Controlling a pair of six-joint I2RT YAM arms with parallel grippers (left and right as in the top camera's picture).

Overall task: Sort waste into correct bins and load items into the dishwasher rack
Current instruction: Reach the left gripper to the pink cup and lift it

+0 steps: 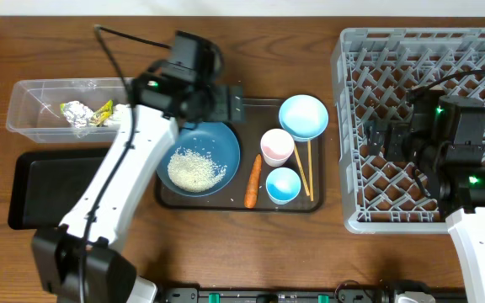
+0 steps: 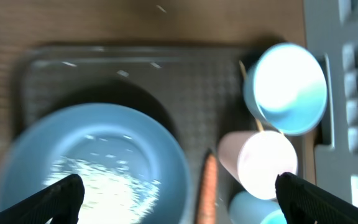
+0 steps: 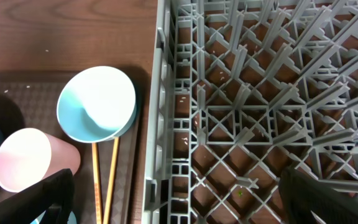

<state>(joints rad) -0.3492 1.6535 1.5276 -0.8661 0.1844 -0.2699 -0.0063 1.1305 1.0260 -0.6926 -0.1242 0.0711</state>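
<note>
We find the left gripper (image 1: 226, 104) spread wide and empty over the serving tray's (image 1: 263, 114) far edge. The carrot (image 1: 253, 181) lies basewards of it, just right of the dark-blue bowl (image 1: 219, 139), long axis running near-to-far. The left arm is nearer. The right gripper (image 1: 375, 139), also spread, hangs over the dishwasher rack (image 1: 348, 101).

No readable text, label, brand, number or sign on any object in any view.
</note>
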